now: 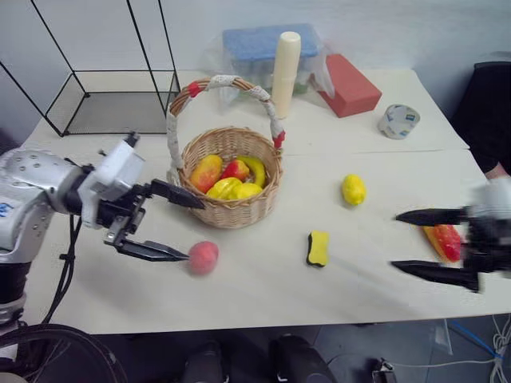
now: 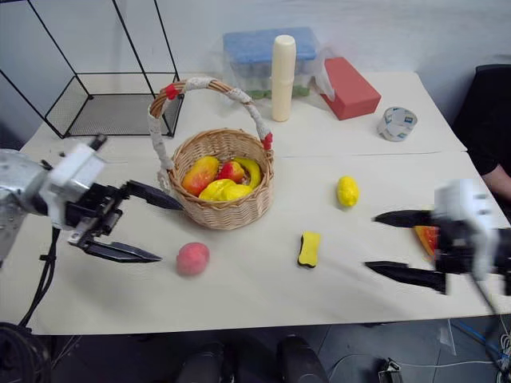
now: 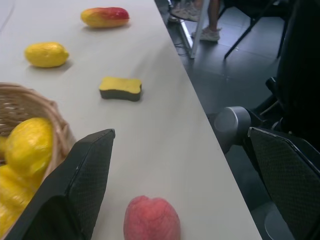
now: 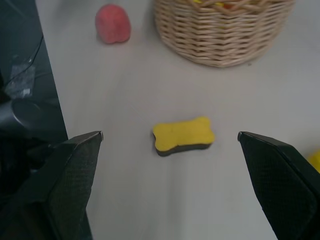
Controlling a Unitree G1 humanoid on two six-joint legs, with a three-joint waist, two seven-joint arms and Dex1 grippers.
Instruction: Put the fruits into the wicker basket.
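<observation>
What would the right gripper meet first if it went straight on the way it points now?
Probably the sponge: it lies on the table straight ahead between the open right gripper's fingers. Depth is unclear, so height may decide.

You've got left gripper [image 3: 185, 190] wide open, peach [image 3: 151, 219] between fingers near table [image 3: 165, 135] edge. Wicker basket [image 3: 47, 117] beside it; sponge [image 3: 120, 88], lemon [image 3: 46, 54], mango [image 3: 105, 16] beyond.

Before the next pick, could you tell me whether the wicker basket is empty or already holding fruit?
Partly filled: the wicker basket already holds several yellow and red fruits, heaped below its rim.
</observation>
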